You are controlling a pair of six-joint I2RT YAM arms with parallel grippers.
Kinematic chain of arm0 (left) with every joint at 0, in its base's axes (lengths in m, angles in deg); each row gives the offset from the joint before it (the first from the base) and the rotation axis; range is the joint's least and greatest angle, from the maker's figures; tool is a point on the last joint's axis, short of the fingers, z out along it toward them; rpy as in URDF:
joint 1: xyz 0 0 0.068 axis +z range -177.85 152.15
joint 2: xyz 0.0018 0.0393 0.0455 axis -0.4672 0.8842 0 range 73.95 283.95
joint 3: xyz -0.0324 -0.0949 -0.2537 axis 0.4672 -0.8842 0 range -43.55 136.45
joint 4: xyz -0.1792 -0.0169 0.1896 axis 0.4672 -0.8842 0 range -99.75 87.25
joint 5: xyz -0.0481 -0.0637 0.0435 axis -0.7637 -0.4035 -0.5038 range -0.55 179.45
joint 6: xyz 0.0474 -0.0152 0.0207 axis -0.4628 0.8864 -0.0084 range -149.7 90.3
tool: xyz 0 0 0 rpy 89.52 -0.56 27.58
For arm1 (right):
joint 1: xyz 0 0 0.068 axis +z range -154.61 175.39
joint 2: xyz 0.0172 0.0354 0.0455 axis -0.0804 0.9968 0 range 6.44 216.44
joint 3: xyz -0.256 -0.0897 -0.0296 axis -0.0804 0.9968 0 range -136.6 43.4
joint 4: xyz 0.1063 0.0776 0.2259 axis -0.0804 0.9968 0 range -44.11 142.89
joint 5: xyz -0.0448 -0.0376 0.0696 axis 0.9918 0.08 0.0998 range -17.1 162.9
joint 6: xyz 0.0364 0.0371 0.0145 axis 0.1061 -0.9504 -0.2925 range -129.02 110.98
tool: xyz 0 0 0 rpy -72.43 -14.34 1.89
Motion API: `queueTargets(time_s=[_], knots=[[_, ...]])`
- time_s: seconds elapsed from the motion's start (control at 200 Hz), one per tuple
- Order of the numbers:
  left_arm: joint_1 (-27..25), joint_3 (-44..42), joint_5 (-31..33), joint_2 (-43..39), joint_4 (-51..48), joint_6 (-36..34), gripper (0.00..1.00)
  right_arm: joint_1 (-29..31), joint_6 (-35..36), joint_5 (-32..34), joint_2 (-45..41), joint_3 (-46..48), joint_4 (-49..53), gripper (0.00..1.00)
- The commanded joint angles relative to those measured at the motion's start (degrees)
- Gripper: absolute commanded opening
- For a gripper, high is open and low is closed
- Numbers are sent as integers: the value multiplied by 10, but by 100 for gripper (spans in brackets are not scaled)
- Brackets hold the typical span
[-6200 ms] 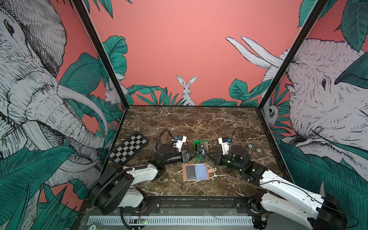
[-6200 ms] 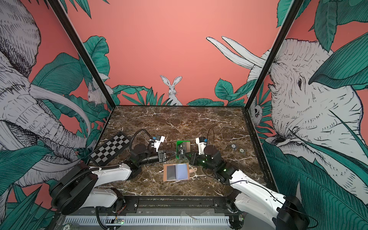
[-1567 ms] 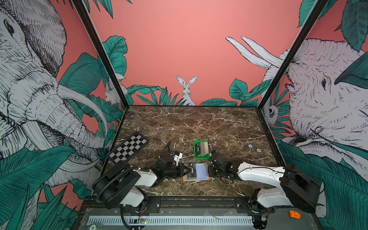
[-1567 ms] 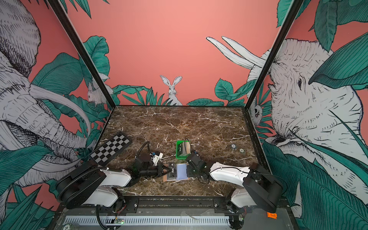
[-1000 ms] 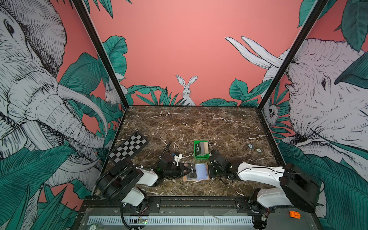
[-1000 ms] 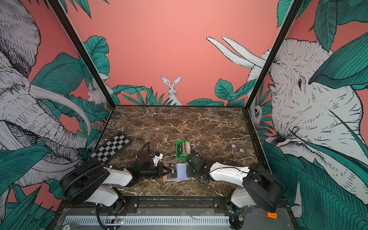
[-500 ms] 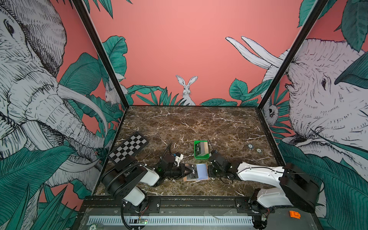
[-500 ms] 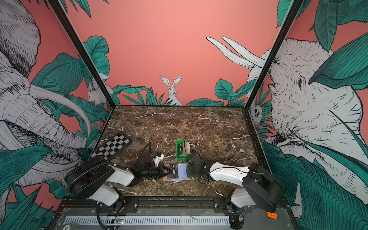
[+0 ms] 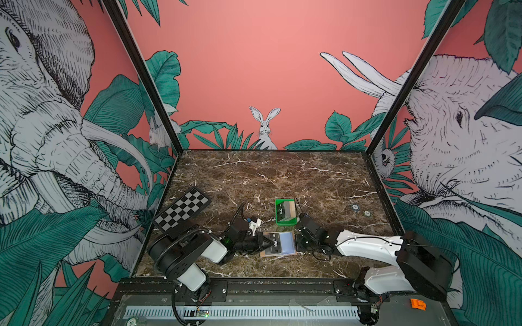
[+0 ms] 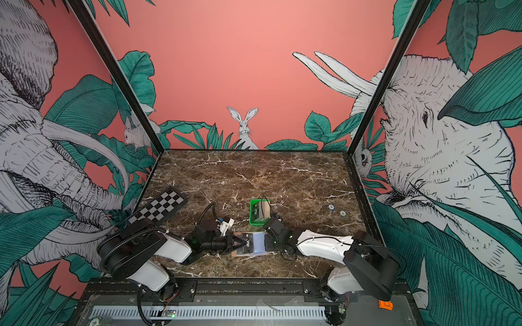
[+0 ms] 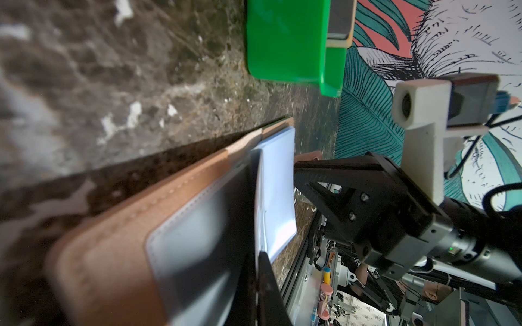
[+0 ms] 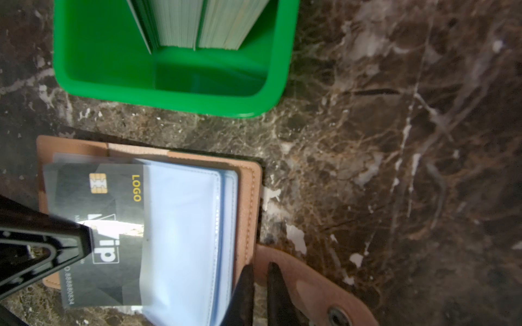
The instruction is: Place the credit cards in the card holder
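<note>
The tan card holder [image 9: 265, 254] [image 12: 248, 194] lies open near the table's front edge. Its clear right pocket looks light blue. My left gripper [image 9: 265, 243] [image 10: 240, 243] is shut on a black "VIP" card [image 12: 107, 231] [image 10: 248, 243], held flat over the holder's left half with its edge under the clear pocket. My right gripper [image 12: 260, 282] [image 9: 296, 244] is shut, tips resting where the strap tab [image 12: 305, 282] meets the holder. More credit cards [image 12: 197, 22] stand in the green tray [image 9: 285, 223].
The green tray [image 12: 175, 93] stands just behind the holder. A black-and-white checkerboard [image 9: 182, 212] lies at the left. Two small round discs [image 9: 355, 207] sit on the marble at the right. Both arms lie low along the front edge.
My left gripper has carried the black card from above the green tray down to the holder. The right gripper has come down to the strap, its jaws closing slightly.
</note>
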Motion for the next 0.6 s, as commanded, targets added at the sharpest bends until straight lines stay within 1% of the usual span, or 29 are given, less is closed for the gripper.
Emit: queueTargets(time_s=[0.0,0.19,0.49,0.595], knots=[[-4,9,-20,9,-7,1,0,3,8,10,14,-5,9,11],[-3,13,-23,18,-6,0,1,3,7,10,15,-5,8,11],[-5,26,-21,35,-9,6,9,3,6,10,16,-2,4,10],[-9,34,-19,36,-17,5,11,4,5,8,16,-1,1,10]])
